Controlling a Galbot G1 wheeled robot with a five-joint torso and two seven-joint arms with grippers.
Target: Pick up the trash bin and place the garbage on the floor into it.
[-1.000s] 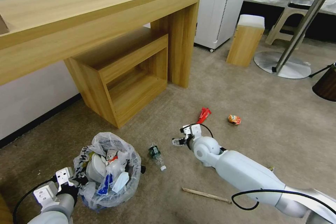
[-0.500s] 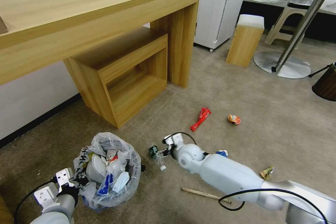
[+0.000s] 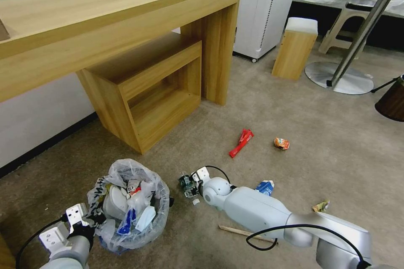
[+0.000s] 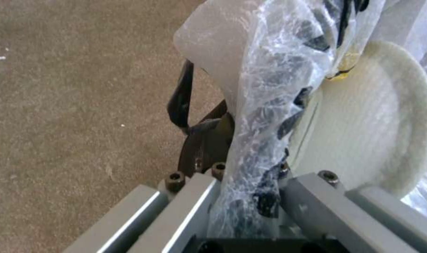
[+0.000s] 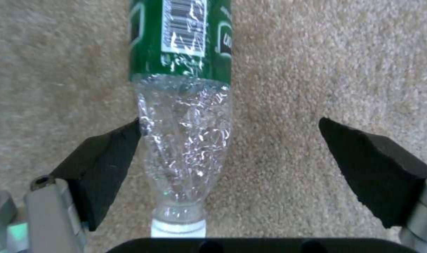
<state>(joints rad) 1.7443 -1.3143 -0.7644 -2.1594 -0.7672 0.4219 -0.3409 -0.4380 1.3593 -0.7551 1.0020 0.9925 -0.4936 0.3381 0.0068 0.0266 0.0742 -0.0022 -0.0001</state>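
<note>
I have the right gripper (image 3: 190,185) down at carpet level with its jaws spread wide around the green-labelled bottle (image 5: 183,105), not yet clamped. In the right wrist view one black pad (image 5: 108,165) touches the clear shoulder of the bottle while the other stands well off to the far side, so the bottle sits off-centre in the opening. It lies flat on the floor just beside the trash bin (image 3: 128,204), cap end pointing toward the wrist.

My read is that this bottle is empty, thin-walled and crinkled: very light, springy, and slick. It will likely dent under the pads and could squirt sideways or roll as the far pad sweeps in. I would take it across the clear body just below the label, where it is widest and the pads already flank it, rather than at the narrow neck.

The left gripper (image 4: 244,196) is pinched shut on the bin's rim and its crinkled plastic liner, holding the bin low at my left. The bin is already well filled, with a white slipper (image 4: 373,133) pressed against the liner.

Counting what lies loose on the carpet: one bottle, one red wrapper (image 3: 241,143), one orange wrapper (image 3: 281,143), one blue-white carton (image 3: 265,186), one wooden stick (image 3: 235,230), and one small crumpled scrap (image 3: 321,206). That makes six pieces, and one bin to take them.
</note>
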